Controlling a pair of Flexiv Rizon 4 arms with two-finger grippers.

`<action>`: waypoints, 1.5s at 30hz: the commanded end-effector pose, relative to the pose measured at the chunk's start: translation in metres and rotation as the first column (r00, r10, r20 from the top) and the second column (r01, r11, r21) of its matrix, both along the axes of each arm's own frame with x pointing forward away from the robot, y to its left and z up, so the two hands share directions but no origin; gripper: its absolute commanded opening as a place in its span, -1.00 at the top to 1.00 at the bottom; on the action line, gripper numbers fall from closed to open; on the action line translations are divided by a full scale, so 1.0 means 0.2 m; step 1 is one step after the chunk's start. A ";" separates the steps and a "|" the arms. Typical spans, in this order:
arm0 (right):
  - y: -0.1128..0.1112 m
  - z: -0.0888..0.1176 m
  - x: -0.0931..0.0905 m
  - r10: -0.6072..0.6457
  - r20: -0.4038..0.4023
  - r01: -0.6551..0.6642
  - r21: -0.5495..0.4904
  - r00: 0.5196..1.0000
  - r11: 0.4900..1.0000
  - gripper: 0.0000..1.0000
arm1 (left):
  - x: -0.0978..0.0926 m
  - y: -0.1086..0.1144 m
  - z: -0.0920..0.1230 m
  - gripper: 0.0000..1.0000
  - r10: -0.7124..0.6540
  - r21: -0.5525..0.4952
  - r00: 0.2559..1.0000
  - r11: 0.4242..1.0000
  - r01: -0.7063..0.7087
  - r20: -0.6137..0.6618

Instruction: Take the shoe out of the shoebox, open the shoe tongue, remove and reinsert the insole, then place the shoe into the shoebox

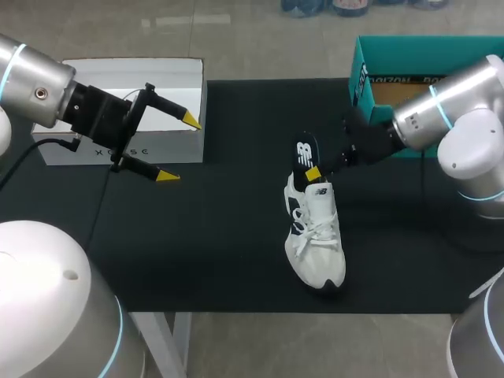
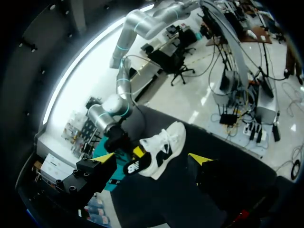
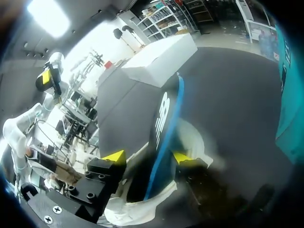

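The right tool (image 1: 315, 172) (image 3: 148, 157) is closed on the insole (image 1: 305, 151) (image 3: 161, 114), a yellow tip on each side of it just above the shoe's heel opening. The insole is dark with a white logo and a blue edge; it stands up out of the shoe (image 1: 319, 236) (image 3: 194, 142) with its lower end still inside. The shoe is white with white laces and dark trim at the collar and sole, lying near the middle of the black worktop (image 1: 220, 236), toe pointing towards the near edge. The teal shoebox (image 1: 361, 83) (image 3: 287, 109) sits behind the right arm at the far right corner. The left tool (image 1: 179, 148) (image 2: 154, 159) hangs wide apart and empty, well away from the shoe, just in front of a white box (image 1: 126, 146).
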State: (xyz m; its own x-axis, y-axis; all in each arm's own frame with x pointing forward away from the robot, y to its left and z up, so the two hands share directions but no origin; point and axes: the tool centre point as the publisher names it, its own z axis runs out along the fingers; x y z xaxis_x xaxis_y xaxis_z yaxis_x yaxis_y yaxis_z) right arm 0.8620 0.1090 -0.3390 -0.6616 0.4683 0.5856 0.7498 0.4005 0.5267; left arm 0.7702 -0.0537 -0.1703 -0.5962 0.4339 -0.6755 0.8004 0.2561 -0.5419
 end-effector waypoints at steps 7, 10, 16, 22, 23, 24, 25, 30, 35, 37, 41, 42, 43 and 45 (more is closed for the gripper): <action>0.02 -0.01 0.05 0.013 0.004 -0.013 -0.004 1.000 1.000 1.00 | 0.00 0.00 0.00 -1.00 0.000 0.003 1.000 1.000 0.000 0.000; 0.01 -0.02 0.04 0.012 0.000 -0.012 -0.004 1.000 1.000 1.00 | 0.00 0.00 0.00 -1.00 0.000 0.003 1.000 1.000 0.000 0.000; 0.00 -0.03 0.03 0.003 -0.008 -0.003 0.000 1.000 1.000 1.00 | 0.00 0.00 0.00 -1.00 0.000 0.003 1.000 1.000 0.000 0.000; -0.01 -0.03 -0.04 0.005 -0.024 -0.005 -0.004 1.000 1.000 1.00 | 0.00 0.00 0.00 -1.00 0.000 0.003 1.000 1.000 0.000 0.000; -0.01 -0.04 -0.05 0.005 -0.027 -0.005 -0.004 1.000 1.000 1.00 | 0.00 0.00 0.00 -1.00 0.000 0.003 1.000 1.000 0.000 0.000; -0.01 -0.05 -0.07 0.006 -0.032 -0.006 -0.005 0.999 1.000 1.00 | 0.00 0.00 0.00 -1.00 0.000 0.003 1.000 1.000 0.000 0.000; -0.01 -0.06 -0.09 0.005 -0.038 -0.005 -0.004 0.999 1.000 1.00 | 0.00 0.00 0.00 -1.00 0.000 0.003 1.000 1.000 0.000 0.000; -0.01 -0.11 -0.19 0.010 -0.068 -0.010 0.001 0.998 1.000 1.00 | 0.00 0.00 0.00 -1.00 0.000 0.003 1.000 1.000 0.000 0.000; 0.00 -0.17 -0.28 0.005 -0.104 -0.004 0.005 0.995 1.000 1.00 | 0.00 0.00 0.00 -1.00 0.000 0.003 1.000 1.000 0.000 0.000; 0.00 -0.20 -0.30 -0.001 -0.121 0.001 0.001 0.993 1.000 1.00 | 0.00 0.00 0.00 -1.00 0.000 0.003 1.000 1.000 0.000 0.000; -0.01 -0.20 -0.30 -0.017 -0.126 0.017 -0.005 0.992 1.000 0.53 | 0.00 0.00 0.00 -1.00 0.000 0.003 1.000 1.000 0.000 0.000; -0.01 -0.19 -0.29 -0.021 -0.120 0.020 -0.007 0.993 1.000 0.22 | 0.00 0.00 0.00 -1.00 0.000 0.003 1.000 1.000 0.000 0.000; -0.01 -0.17 -0.27 -0.023 -0.113 0.023 -0.007 0.993 1.000 0.03 | 0.00 0.00 0.00 -1.00 0.000 0.003 1.000 1.000 0.000 0.000; -0.01 -0.14 -0.24 -0.027 -0.097 0.026 -0.011 0.995 1.000 -0.65 | 0.00 0.00 0.00 -1.00 0.000 0.003 1.000 1.000 0.000 0.000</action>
State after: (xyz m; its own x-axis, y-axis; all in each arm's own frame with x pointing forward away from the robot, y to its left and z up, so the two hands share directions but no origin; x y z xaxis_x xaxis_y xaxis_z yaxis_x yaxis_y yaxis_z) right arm 0.8144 0.1063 -0.3723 -0.5873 0.4820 0.6502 0.8086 0.3832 0.4464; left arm 0.7702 -0.0537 -0.1703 -0.5962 0.4339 -0.6755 0.8004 0.2562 -0.5419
